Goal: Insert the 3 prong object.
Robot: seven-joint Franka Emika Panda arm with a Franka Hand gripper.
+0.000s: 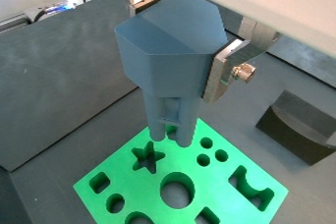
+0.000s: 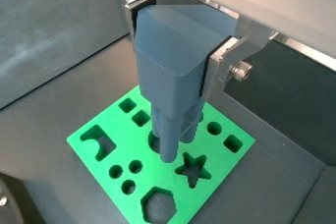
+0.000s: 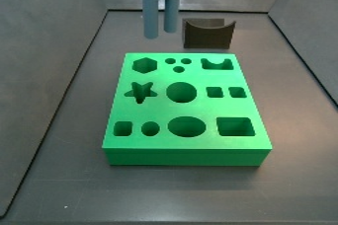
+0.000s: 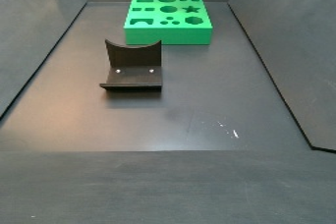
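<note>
I have the blue-grey pronged piece (image 1: 168, 61) clamped between the fingers (image 1: 230, 66), hanging prongs-down above the green board (image 1: 250, 208), so pick-up is done and insertion is left. In a side view its prongs (image 3: 160, 4) hang clear above the board's far edge, none in a hole yet. The piece has a wide, faceted head narrowing to slim legs. The fixture (image 4: 132, 67) stands well apart on the counter (image 4: 197, 120).

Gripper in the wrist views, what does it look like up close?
The gripper has flat silver metal finger plates, one carrying a round silver bolt, under a pale beige housing. No cables or markings show on it.
</note>
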